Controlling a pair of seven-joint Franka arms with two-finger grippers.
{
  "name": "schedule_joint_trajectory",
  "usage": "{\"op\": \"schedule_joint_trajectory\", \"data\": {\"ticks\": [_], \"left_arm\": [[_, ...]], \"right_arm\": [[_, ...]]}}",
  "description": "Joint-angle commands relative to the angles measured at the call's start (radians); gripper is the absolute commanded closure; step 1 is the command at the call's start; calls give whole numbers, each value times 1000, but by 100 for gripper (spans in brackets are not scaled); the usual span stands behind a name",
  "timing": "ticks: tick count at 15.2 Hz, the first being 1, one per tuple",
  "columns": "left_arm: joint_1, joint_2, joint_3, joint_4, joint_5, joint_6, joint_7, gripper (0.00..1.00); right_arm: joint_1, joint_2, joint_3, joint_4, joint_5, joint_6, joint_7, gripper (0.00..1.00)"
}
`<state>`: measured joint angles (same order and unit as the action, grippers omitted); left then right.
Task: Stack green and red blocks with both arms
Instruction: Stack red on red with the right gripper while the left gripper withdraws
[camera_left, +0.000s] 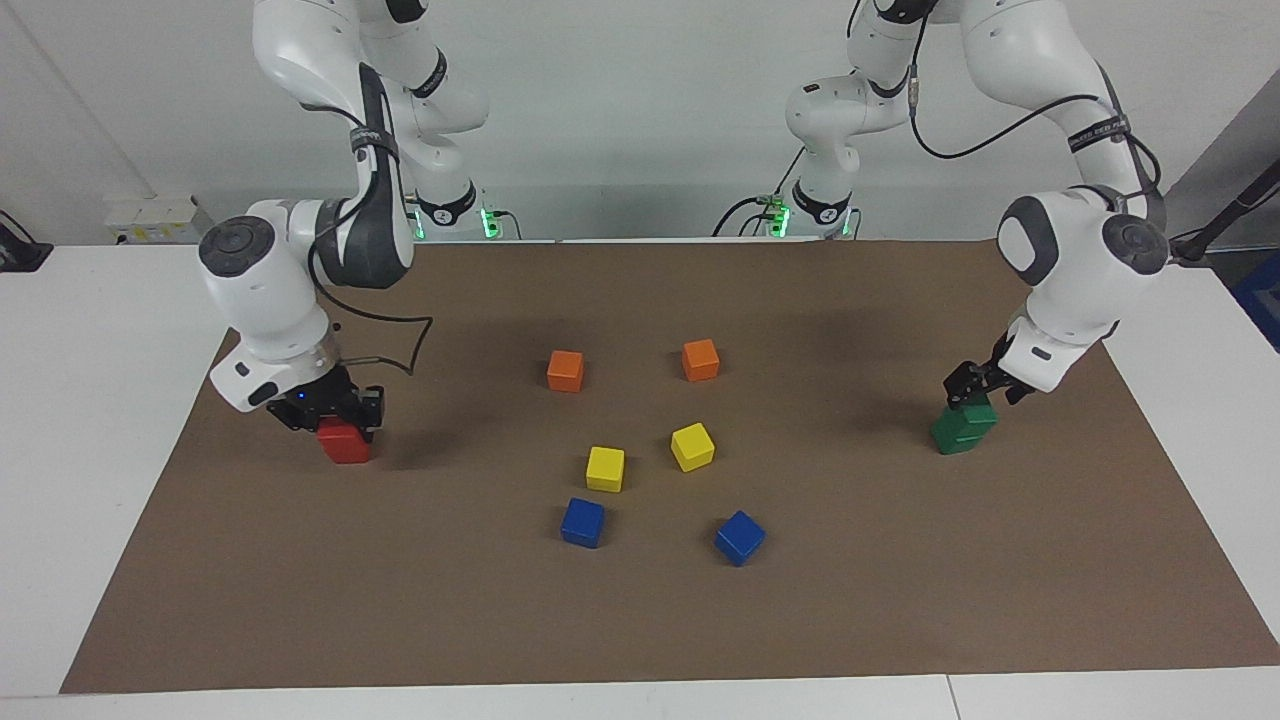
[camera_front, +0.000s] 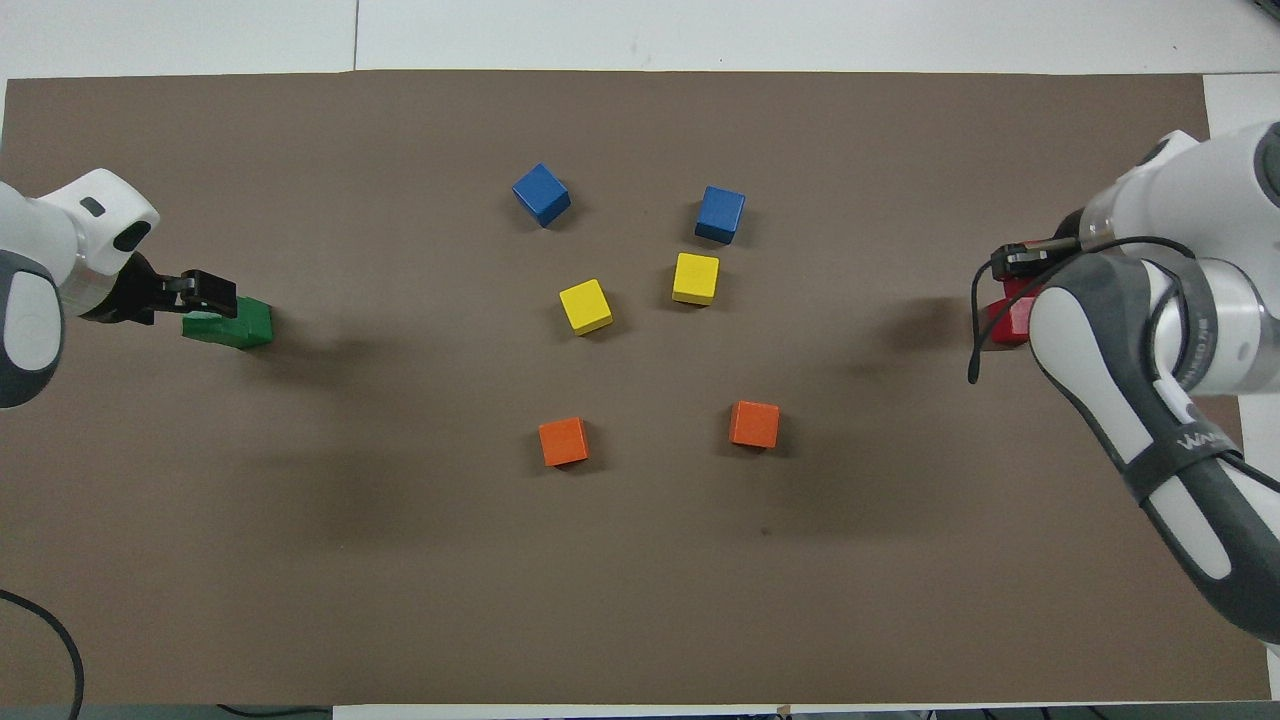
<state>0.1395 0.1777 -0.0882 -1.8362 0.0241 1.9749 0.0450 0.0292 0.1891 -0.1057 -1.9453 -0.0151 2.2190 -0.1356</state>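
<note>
My left gripper (camera_left: 975, 392) hangs just above the green stack (camera_left: 964, 427) at the left arm's end of the mat (camera_left: 900, 620), its fingers apart and holding nothing; I judge that the green half is finished. My right gripper (camera_left: 335, 415) is clamped on a red block (camera_left: 343, 441) over the other red one, which I cannot see separately. I think releasing it is what remains.

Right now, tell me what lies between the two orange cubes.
Nothing: bare brown mat between one orange cube and the other, clear in the overhead view.
</note>
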Motion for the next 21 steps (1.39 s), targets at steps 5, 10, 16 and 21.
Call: {"op": "schedule_joint_trajectory", "data": {"ticks": [5, 10, 16, 21], "left_arm": [[-17, -271, -15, 81, -13, -379, 3, 0], [-136, -293, 106, 70, -15, -355, -33, 0], [-169, -189, 119, 181, -39, -392, -34, 0], [-152, -173, 107, 243, -35, -485, -34, 0]], "right_arm": [[-63, -77, 17, -185, 55, 174, -139, 100], [-58, -59, 17, -244, 57, 289, -130, 100], [-61, -33, 17, -250, 58, 332, -130, 100], [-60, -31, 17, -247, 76, 331, -122, 0]]}}
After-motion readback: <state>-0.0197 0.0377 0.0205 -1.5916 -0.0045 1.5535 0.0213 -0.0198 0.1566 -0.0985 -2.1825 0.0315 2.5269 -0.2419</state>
